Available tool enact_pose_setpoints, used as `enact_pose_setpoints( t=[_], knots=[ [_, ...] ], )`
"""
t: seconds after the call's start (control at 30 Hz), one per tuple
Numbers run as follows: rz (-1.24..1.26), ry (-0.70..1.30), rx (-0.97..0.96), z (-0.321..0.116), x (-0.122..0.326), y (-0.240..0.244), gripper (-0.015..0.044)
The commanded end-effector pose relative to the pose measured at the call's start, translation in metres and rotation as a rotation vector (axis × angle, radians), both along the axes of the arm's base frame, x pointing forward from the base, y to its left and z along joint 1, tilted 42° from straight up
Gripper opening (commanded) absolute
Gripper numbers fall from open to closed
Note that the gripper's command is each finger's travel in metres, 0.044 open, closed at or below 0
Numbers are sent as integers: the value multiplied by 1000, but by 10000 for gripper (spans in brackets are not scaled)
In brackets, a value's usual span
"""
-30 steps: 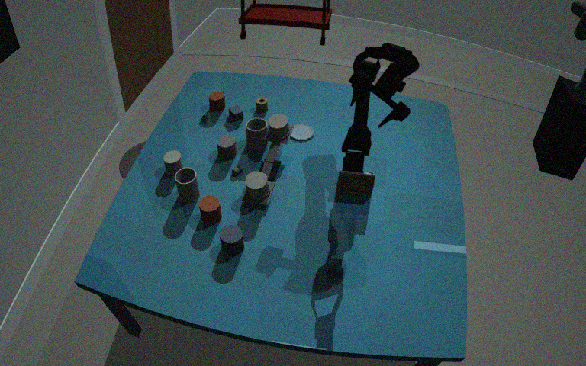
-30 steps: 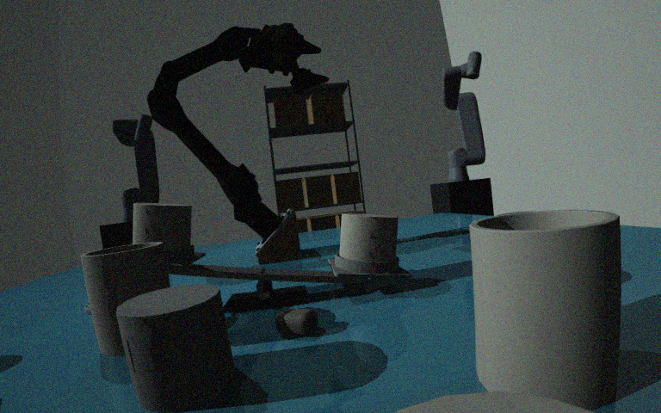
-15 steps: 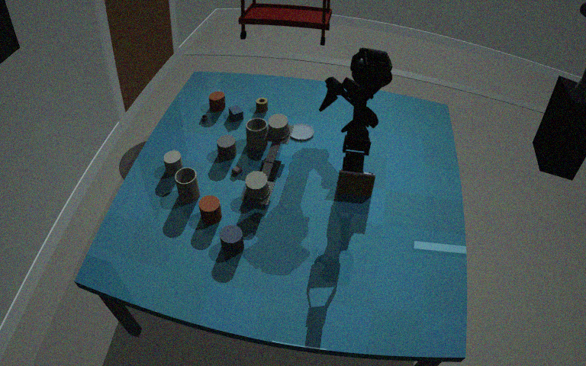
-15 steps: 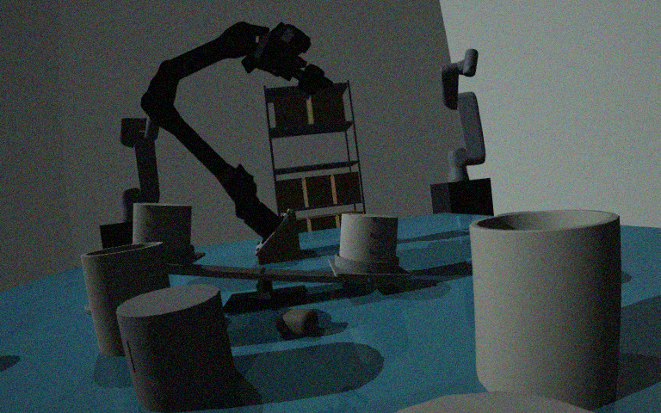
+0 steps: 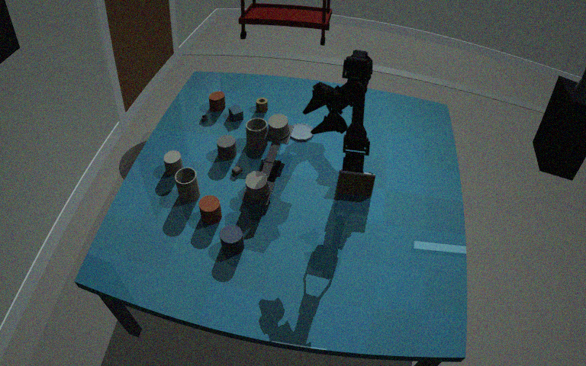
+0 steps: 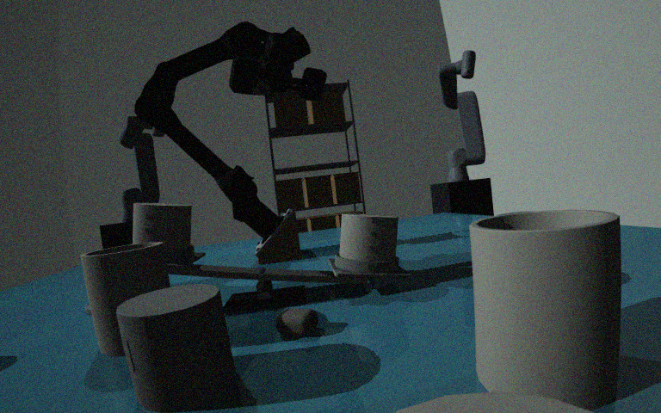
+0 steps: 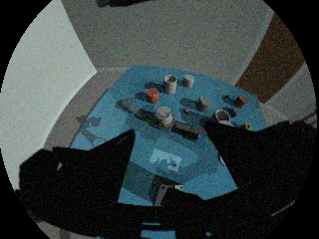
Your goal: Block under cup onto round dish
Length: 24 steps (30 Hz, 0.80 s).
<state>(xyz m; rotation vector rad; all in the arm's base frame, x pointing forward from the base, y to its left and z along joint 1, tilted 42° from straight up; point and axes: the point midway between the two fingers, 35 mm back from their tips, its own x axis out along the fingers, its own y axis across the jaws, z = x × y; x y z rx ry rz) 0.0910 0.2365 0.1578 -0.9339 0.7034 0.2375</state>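
The end effector (image 5: 307, 122) (image 7: 169, 129) gapes wide, gripping nothing; 2 open-topped cups (image 5: 256, 133) (image 5: 187, 184) stand near the balance (image 5: 269, 160) (image 6: 302, 275).

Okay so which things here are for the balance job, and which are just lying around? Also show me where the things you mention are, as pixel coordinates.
For the job:
- balance (image 5: 269, 160) (image 6: 229, 270)
- two cups on its ends
- round dish (image 5: 301, 132)
- gripper (image 5: 307, 122)

Lying about:
- two orange cylinders
- two open-topped cups
- purple cylinder (image 5: 231, 235)
- yellow ring (image 5: 262, 108)

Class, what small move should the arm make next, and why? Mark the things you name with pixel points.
Probably bring the open gripper (image 5: 307, 123) (image 6: 281, 80) (image 7: 169, 129) over the cup farther from the dish (image 5: 255, 180) (image 6: 368, 237) (image 7: 163, 114): its end of the balance (image 5: 272, 155) (image 6: 302, 275) (image 7: 188, 128) appears lower, suggesting the hidden block's weight.
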Motion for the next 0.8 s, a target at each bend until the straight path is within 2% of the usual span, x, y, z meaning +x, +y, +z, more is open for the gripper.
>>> enact_pose_setpoints(
  t=[0.0, 0.37, 0.53, 0.77],
  knots=[
    [-105, -54, 22, 0, 16, -18, 440],
    [-400, -232, 80, -1, 54, -78, 440],
    [-415, -241, 78, -1, 56, -81, 440],
    [-376, -135, -108, -12, 66, -70, 440]
  ],
)
